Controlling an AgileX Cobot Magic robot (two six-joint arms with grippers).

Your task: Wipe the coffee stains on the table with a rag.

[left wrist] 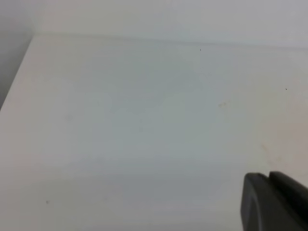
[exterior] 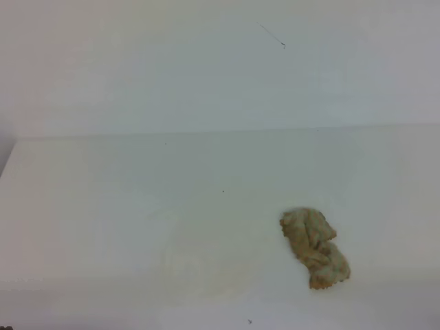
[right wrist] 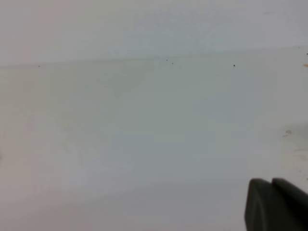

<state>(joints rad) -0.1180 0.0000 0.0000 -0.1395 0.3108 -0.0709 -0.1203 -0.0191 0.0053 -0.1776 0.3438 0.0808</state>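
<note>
White worktop (exterior: 137, 206) seen wiped, no orange-brown splotch made out | rag (exterior: 315, 247) left loose front-right, untouched | left gripper (left wrist: 274, 202), right gripper (right wrist: 276, 204) only partly seen, jaws' state cannot be told | wiping judged done; any next move: rag regrasped.

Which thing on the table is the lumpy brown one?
The rag, lying on the right front part of the white table. It is a crumpled beige-brown wad; the only other marks are tiny flat dark specks.
</note>
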